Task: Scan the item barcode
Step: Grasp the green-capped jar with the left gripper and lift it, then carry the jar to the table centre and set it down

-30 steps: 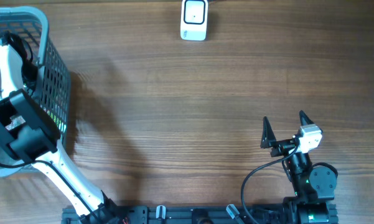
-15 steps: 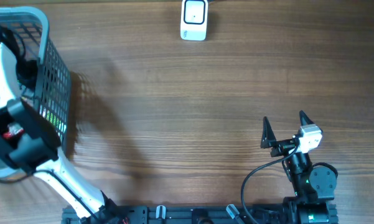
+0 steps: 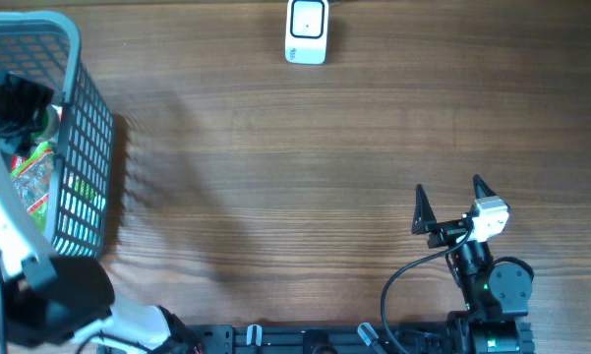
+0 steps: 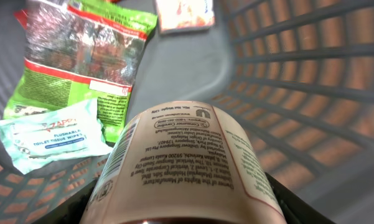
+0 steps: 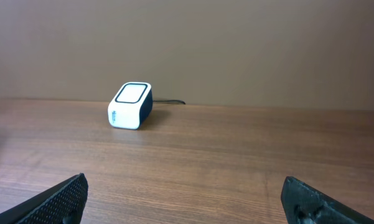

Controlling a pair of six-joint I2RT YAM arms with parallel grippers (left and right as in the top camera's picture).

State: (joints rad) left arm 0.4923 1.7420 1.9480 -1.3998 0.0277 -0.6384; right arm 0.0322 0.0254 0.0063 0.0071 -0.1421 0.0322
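The left end effector (image 4: 182, 214) is clamped on the labelled bottle (image 4: 187, 155) above the basket (image 3: 84, 147) at the left edge of the desk (image 3: 275, 197), the bottle's long axis running straight out from the fingers. The scanner (image 3: 307, 31) sits well apart at the far middle, across open desk beyond the basket wall. The right end effector (image 3: 446, 206) idles, fingers apart.

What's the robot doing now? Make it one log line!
left fingers: shut on bottle, above basket | right fingers: open, empty | scanner: untouched | scan: not yet
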